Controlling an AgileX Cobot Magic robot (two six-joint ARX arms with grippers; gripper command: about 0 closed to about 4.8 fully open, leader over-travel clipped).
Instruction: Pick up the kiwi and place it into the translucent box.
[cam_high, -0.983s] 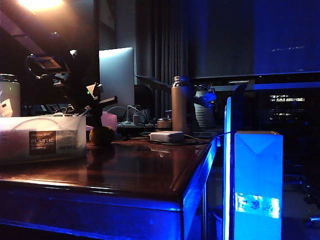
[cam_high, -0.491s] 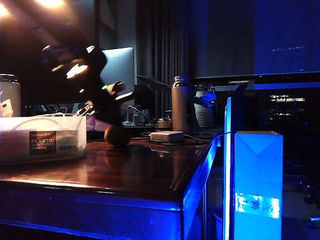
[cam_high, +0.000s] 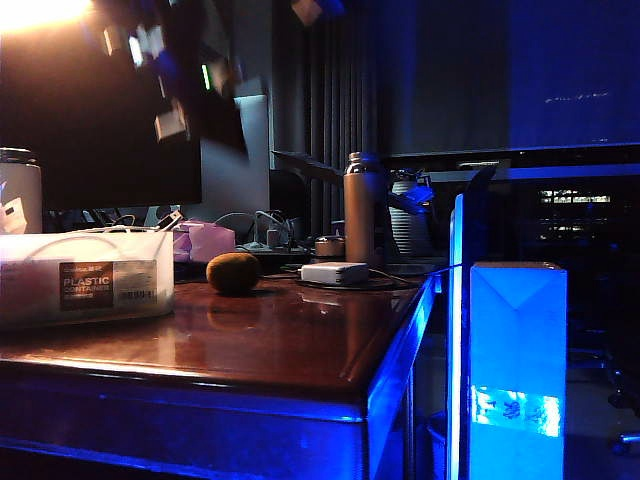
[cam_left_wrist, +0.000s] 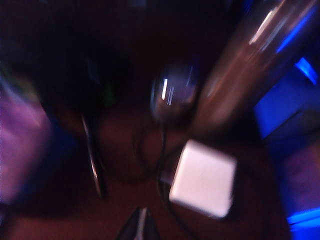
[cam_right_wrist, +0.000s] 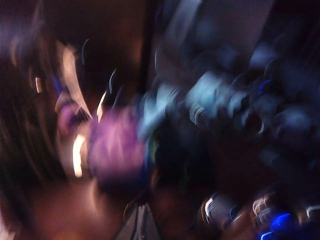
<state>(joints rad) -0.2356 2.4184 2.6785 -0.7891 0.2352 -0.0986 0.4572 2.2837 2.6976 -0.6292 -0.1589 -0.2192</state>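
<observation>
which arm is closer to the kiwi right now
Left, probably. The left arm is a blur high above the kiwi, slightly left of it in the exterior view. The right arm seems only a sliver at the top edge, even higher.

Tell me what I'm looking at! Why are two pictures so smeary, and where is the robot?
It is a robot with two arms, and each arm ends in a two-fingered hand. The clear picture comes from a camera standing beside the table. There the kiwi lies on the wood, a little apart from the translucent box, not in it. Behind them are a small pink box, a white charger block and a metal bottle. A glowing blue carton stands to the table's right. The blurry dark shape high on the left is an arm. The smeary pictures come from cameras on the robot's wrists. Each shows only the tips of its own hand at the picture's edge: the left hand and the right hand. Both look pinched shut and hold nothing.
</observation>
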